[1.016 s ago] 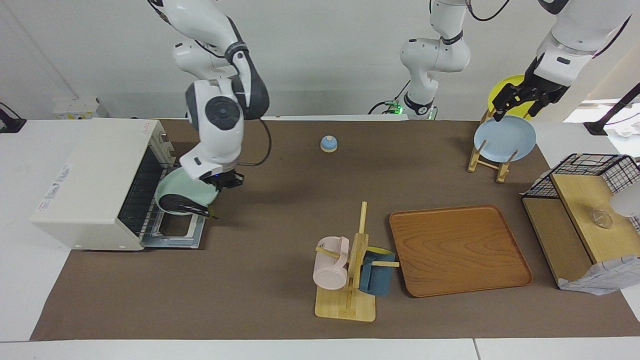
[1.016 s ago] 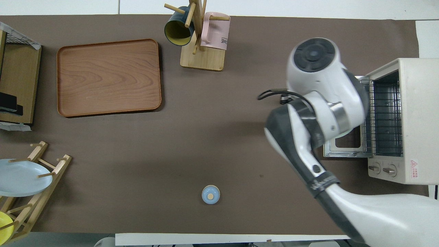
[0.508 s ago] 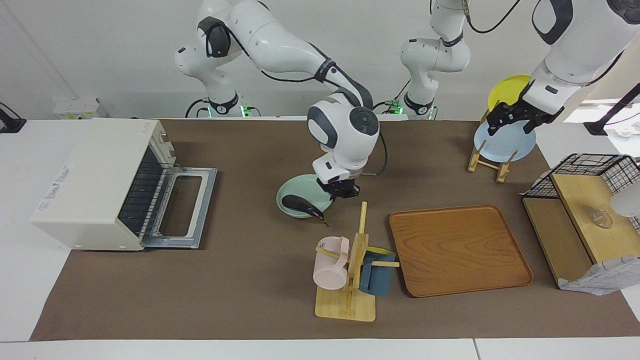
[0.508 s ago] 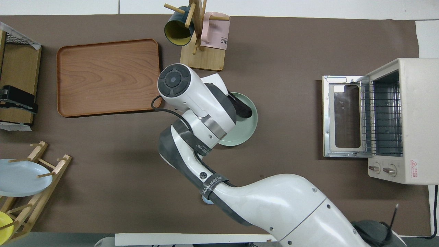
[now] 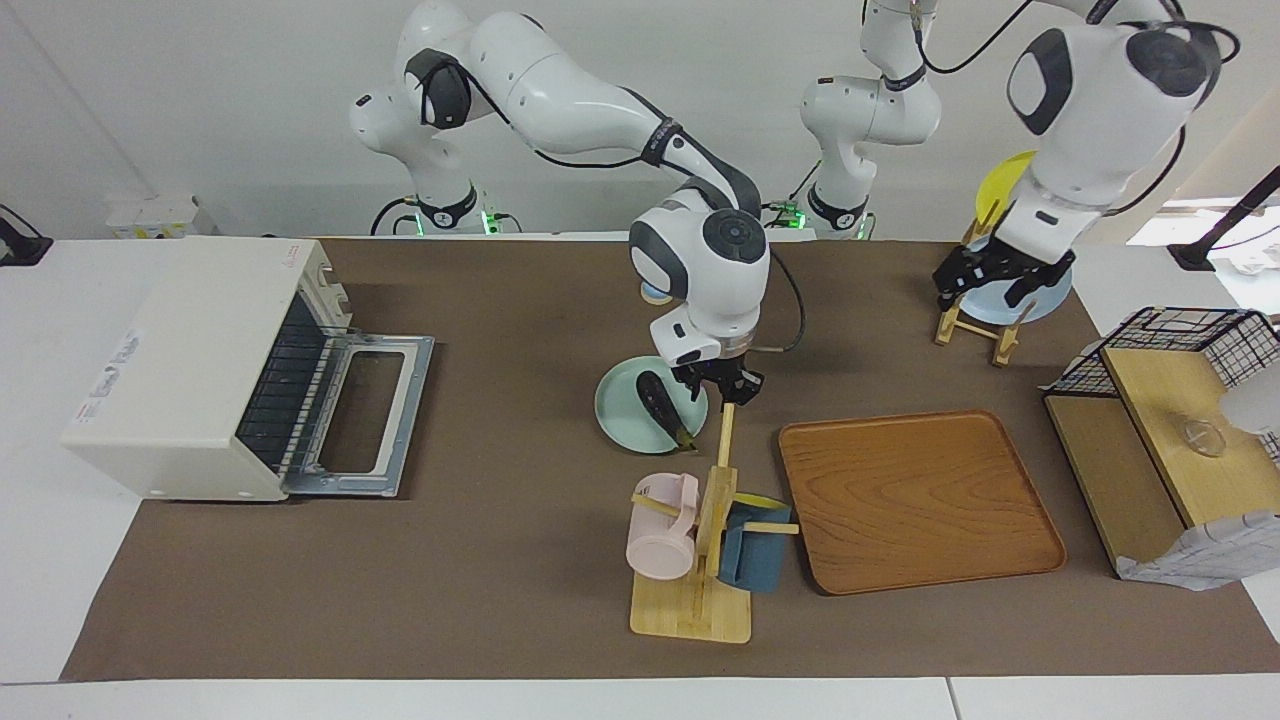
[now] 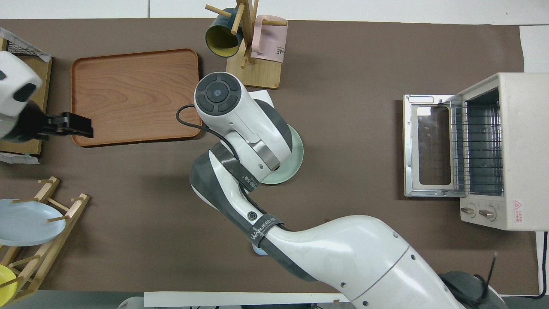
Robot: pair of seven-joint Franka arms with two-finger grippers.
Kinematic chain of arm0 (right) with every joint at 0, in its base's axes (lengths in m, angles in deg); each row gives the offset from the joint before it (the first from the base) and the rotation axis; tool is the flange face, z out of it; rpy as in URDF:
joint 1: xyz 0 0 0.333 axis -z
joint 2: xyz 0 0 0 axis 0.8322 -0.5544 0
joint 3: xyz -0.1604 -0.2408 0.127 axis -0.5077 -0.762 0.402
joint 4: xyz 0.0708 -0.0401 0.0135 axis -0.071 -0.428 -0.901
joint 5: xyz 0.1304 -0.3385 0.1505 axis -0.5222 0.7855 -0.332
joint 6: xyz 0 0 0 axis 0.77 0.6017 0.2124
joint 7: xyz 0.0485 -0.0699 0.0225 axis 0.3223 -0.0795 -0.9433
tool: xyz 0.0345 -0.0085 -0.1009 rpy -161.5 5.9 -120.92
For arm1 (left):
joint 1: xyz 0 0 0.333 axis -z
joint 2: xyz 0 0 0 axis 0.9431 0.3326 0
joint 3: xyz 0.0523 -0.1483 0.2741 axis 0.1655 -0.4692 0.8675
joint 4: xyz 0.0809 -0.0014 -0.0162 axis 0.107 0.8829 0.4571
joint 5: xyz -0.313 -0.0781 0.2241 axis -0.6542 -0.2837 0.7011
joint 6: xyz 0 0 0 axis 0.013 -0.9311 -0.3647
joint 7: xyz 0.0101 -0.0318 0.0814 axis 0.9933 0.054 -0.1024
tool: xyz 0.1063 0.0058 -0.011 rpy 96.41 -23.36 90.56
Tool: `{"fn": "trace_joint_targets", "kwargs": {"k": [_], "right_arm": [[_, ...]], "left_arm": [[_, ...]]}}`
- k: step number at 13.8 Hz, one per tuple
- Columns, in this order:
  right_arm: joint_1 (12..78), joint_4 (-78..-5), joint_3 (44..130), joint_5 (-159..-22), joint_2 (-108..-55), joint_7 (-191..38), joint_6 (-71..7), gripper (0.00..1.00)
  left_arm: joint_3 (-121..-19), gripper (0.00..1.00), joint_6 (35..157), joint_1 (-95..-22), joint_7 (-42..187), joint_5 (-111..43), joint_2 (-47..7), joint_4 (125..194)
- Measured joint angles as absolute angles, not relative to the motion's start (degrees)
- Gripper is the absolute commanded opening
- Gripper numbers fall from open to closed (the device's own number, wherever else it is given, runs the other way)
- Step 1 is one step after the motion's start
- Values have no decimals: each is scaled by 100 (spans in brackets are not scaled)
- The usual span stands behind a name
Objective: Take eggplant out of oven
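Note:
The eggplant [image 5: 660, 398], dark purple with a stem tip, lies on a pale green plate [image 5: 625, 405]. My right gripper [image 5: 720, 386] is closing at the plate's rim over the middle of the table, beside the mug tree. In the overhead view the right arm hides the eggplant and only part of the plate [image 6: 294, 161] shows. The cream-white oven [image 5: 200, 360] stands at the right arm's end with its door [image 5: 365, 415] folded down and its rack bare. My left gripper [image 5: 990, 280] hangs in the air by the plate rack and moves in toward the middle of the table.
A mug tree [image 5: 700, 540] with a pink and a blue mug stands close to the plate. A wooden tray [image 5: 920, 500] lies beside it. A plate rack [image 5: 985, 325] with blue and yellow plates and a wire-basket shelf [image 5: 1170, 420] are at the left arm's end.
My right gripper carried the plate with the eggplant out of the oven's open door and across to the middle of the table, by the mug tree. The left arm swung lower.

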State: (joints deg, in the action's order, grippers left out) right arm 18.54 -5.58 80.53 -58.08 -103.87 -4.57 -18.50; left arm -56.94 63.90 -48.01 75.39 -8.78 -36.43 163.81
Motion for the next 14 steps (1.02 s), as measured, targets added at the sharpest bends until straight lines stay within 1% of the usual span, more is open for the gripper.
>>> {"fn": "trace_joint_targets", "kwargs": {"k": [1, 2, 3, 5, 7, 8, 9, 11, 12, 13, 14], "right_arm": [[2091, -685, 8030, -5719, -10165, -862, -1547, 31], [2438, -1004, 8018, -5634, -9902, -1365, -1411, 15], [2802, -1479, 8015, -5485, -9641, -1866, -1433, 5], [3373, -2739, 8017, -5183, -9134, -2566, -1929, 0], [3659, -3961, 8019, -5056, -8700, -2835, -2537, 0], [3808, -4461, 8020, -5009, -8529, -3003, -2800, 0], [3998, -4828, 8020, -4977, -8402, -3201, -3016, 0], [4387, -5325, 8021, -4961, -8233, -3689, -3421, 0], [4526, -5478, 8021, -4957, -8180, -4002, -3539, 0], [4641, -5562, 8022, -4955, -8144, -4243, -3584, 0], [4752, -5609, 8022, -4951, -8117, -4395, -3622, 0]], "left_arm": [[-5713, 100, 6807, -4477, 7021, -879, -3641, 16700], [-5737, 100, 7178, -4131, 6498, -878, -3600, 16956], [-5757, 100, 7487, -3809, 6026, -878, -3511, 17114], [-5778, 100, 8102, -3150, 5066, -878, -3159, 17202], [-5789, 100, 8723, -2464, 4142, -878, -2642, 17150], [-5793, 100, 9028, -2153, 3685, -877, -2336, 17055], [-5797, 100, 9280, -1902, 3295, -877, -2009, 16894], [-5795, 100, 9521, -1603, 2927, -876, -1344, 16458], [-5792, 97, 9558, -1551, 2874, -876, -1049, 16238], [-5787, 66, 9595, -1543, 2865, -876, -833, 16066], [-5772, 20, 9617, -1544, 2864, -876, -703, 15951]]}}
